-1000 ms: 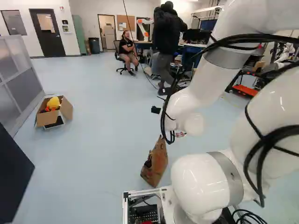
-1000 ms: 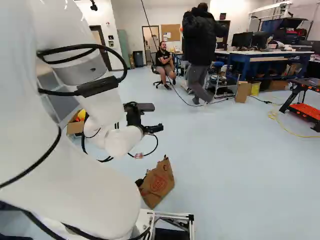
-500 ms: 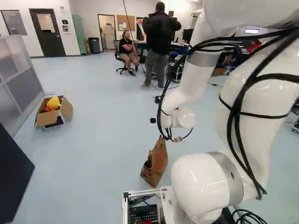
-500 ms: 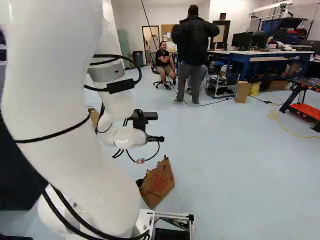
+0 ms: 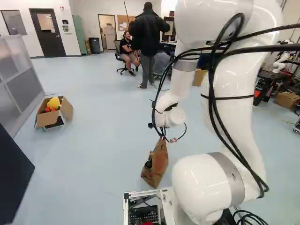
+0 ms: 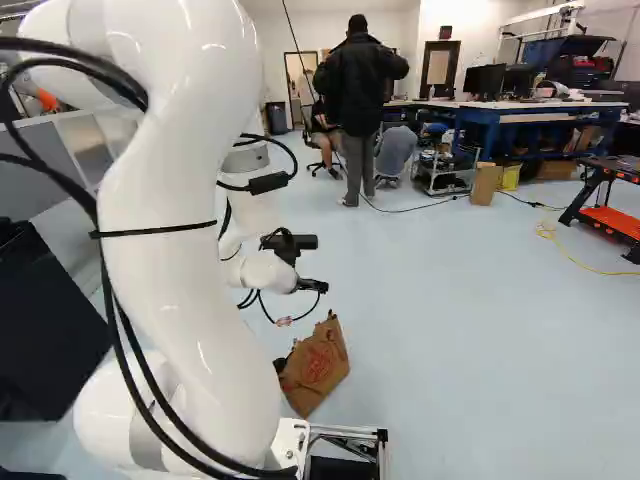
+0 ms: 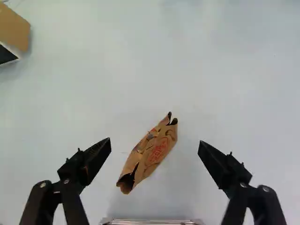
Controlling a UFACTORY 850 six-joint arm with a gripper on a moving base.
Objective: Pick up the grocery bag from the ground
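Since the earlier frame the arm (image 5: 234, 117) has lowered its gripper; its wrist end sits further left in the left base view and slightly further right in the right base view, and the upper links have shifted too. The bag (image 6: 316, 366), the box (image 5: 55, 112) and the base frame (image 6: 375, 440) are where they were.

The gripper (image 6: 313, 286) has its two fingers (image 7: 98, 157) spread wide, one on either side, with nothing held between them. It hangs above the floor (image 6: 480, 350), apart from the bag.

In the wrist view the brown paper bag shows below the gripper, in the gap between the fingers, its lower, open-looking end nearer the left fingertip than the right. It rests slantwise on the floor, creased and narrow. In the left base view it is just ahead of the base, below the arm's wrist.

Well apart from the bag, on the left, the open box holds something yellow (image 5: 53, 103); part of that box also shows in the wrist view
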